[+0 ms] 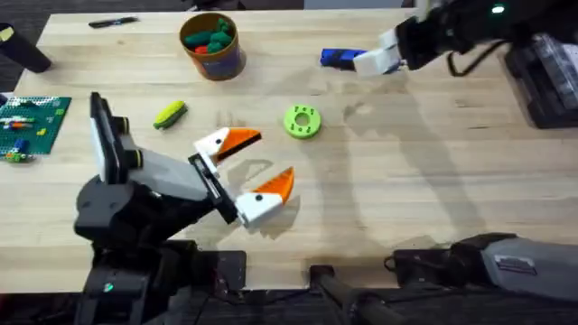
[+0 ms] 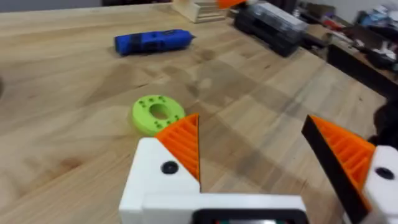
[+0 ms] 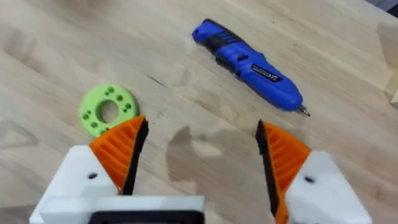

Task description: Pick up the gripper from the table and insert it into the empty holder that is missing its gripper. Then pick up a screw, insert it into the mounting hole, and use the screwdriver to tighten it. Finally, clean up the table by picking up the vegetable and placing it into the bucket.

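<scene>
Hovering above the wooden table [image 1: 433, 181], the right gripper [image 3: 196, 155] is held spread over the bright blue cylindrical screwdriver [image 3: 249, 62]. The left gripper [image 1: 262, 162] is spread too, empty, near the lime-green round disc [image 1: 302, 121].

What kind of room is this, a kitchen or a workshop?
Probably a workshop or robot lab: two robot arms work at a wooden table with a blue screwdriver, a green Lego baseplate and black equipment cases.
</scene>
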Controlling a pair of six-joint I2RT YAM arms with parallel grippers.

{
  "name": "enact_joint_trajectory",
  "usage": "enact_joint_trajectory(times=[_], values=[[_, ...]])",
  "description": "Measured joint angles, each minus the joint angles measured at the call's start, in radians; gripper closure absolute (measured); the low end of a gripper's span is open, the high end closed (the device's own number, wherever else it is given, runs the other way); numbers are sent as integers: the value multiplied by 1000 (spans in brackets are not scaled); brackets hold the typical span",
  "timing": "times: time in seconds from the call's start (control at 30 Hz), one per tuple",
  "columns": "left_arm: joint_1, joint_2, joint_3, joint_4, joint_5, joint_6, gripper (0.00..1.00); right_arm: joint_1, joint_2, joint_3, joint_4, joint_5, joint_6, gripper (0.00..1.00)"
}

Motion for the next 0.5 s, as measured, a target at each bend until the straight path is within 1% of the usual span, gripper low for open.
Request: enact_joint_trajectory(times=[0.1,0.17,0.23,0.27,0.33,0.5], values=[[0,4,76,-123,-81,-15,15,0,-78,0,-41,-2,86,8],[0,25,157,-223,-136,-20,15,0,-124,0,-52,-3,141,8],[0,73,258,-331,-192,-15,14,-2,-164,0,-58,-3,198,8],[0,109,310,-382,-218,-1,14,-6,-182,0,-60,-3,224,8],[0,182,401,-446,-260,31,14,-20,-208,0,-64,-4,259,8],[0,434,665,-645,-387,168,15,-81,-231,0,-97,-4,303,8]])
